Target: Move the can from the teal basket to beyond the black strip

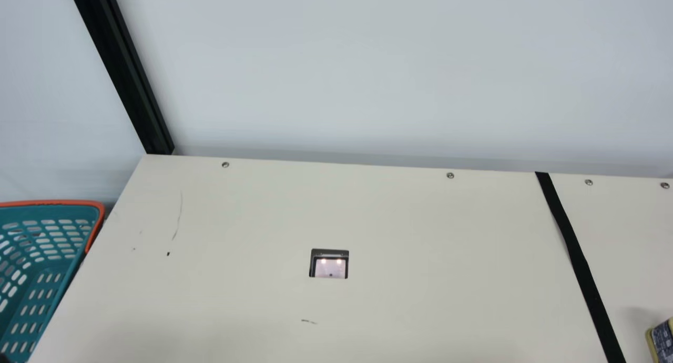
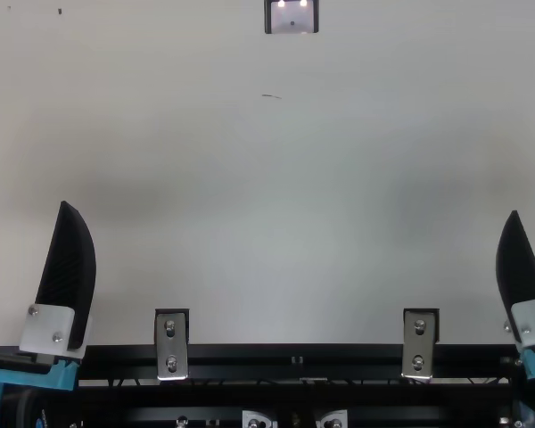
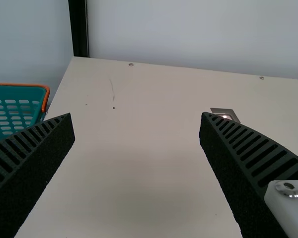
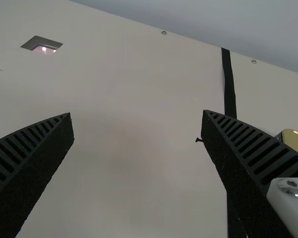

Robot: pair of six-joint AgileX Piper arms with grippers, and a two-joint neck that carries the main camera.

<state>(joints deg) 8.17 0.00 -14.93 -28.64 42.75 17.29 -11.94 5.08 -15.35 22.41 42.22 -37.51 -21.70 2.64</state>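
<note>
In the top view, one finger of my left gripper (image 2: pixel 67 272) shows over the table's near left and one of my right gripper (image 2: pixel 519 267) at the near right. Both stand open with nothing between the fingers: left gripper (image 3: pixel 136 117) in its wrist view, right gripper (image 4: pixel 137 115) in its own. The teal basket (image 1: pixel 79 210), orange-rimmed with slotted walls, is beside the table's left edge. The black strip (image 1: pixel 575 250) crosses the table's right part. A can (image 1: pixel 663 343) with yellowish edges and dark label sits right of it, cut off; its gold top (image 4: pixel 295 141) shows in the right wrist view.
A cutout with a metal frame (image 1: pixel 329 263) lies in the middle of the cream table (image 1: pixel 236 221). Small screws line the back edge, with a pale wall behind. A black post (image 1: pixel 123 68) rises at the back left corner. Metal brackets (image 2: pixel 171 343) stand at the near edge.
</note>
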